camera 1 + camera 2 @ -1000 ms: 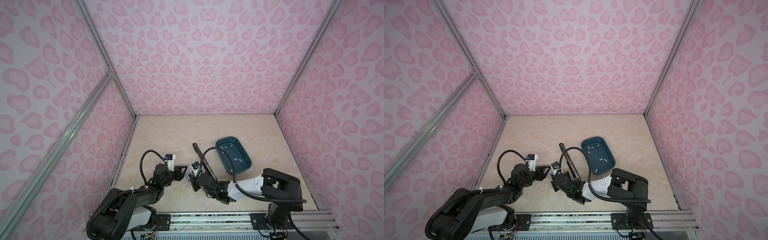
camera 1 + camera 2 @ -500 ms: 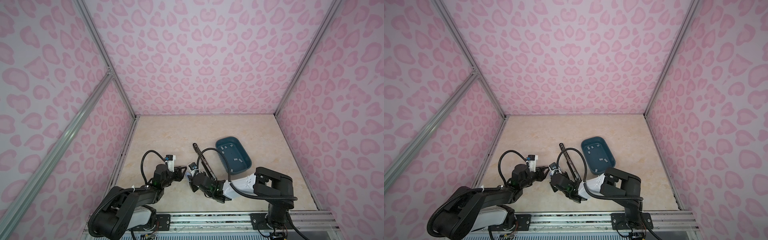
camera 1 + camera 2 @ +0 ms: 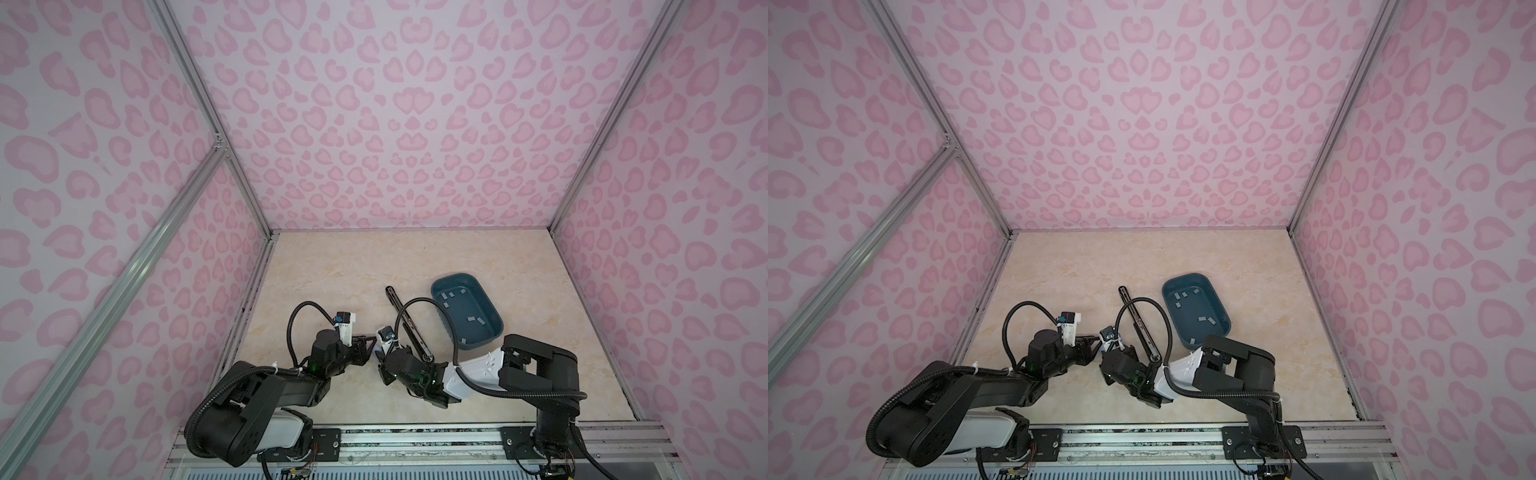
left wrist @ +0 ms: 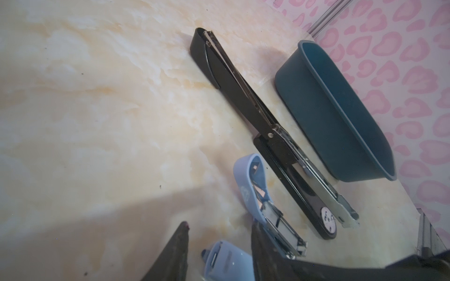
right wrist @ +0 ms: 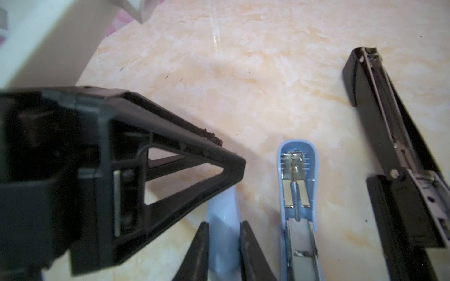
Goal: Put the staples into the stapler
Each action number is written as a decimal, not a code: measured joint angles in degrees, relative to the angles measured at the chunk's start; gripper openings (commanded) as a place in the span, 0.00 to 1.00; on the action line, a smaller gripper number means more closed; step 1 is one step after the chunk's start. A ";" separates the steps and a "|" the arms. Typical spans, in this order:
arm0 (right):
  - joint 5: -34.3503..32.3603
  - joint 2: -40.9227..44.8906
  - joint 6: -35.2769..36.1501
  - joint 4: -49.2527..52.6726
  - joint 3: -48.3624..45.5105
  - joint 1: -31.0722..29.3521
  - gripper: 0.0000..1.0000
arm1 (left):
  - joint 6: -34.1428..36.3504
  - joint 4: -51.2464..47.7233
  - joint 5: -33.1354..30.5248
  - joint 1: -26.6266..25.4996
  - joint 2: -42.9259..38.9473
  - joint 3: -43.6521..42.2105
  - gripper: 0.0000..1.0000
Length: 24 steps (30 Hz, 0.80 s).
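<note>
- Staples (image 3: 473,319): seen loose in the blue bin (image 3: 495,318); none lifted.
- Small blue stapler (image 5: 222,206): clamped between the fingers of the right claw (image 5: 223,225).
- Left claw (image 4: 219,222): spread, nothing gripped, poised at the same stapler.
- Second blue stapler (image 5: 295,185): laid open on the bench (image 3: 332,270).
- Loading is judged not begun.

Clad in black along the left arm (image 3: 266,386) and right arm (image 3: 540,365), with white shell sections. Looped over at each wrist by a black corrugated cable (image 3: 290,336). Topped with white wrist cameras (image 3: 345,329) fronted in blue. Tipped with triangular open-frame black fingers (image 5: 182,138), pads frayed brown. Bolted through black plates (image 3: 519,442) onto a silver rail (image 3: 415,436).
</note>
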<state>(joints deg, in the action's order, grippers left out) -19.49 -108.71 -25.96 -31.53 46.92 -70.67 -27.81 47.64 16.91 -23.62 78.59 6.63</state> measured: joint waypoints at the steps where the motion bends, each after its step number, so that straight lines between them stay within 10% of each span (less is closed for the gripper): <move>1: -0.15 -0.33 -0.04 -0.57 -0.09 -0.09 0.23 | 0.00 0.11 -0.02 0.00 0.35 0.04 0.43; 24: -8.04 -9.18 -5.46 -19.12 -2.14 -2.08 0.19 | 0.24 3.48 -1.11 0.00 5.22 1.01 0.42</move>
<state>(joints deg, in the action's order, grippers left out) -27.53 -117.89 -31.42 -50.65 44.77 -72.75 -27.57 51.11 15.79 -23.62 83.81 7.64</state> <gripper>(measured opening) 0.202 0.422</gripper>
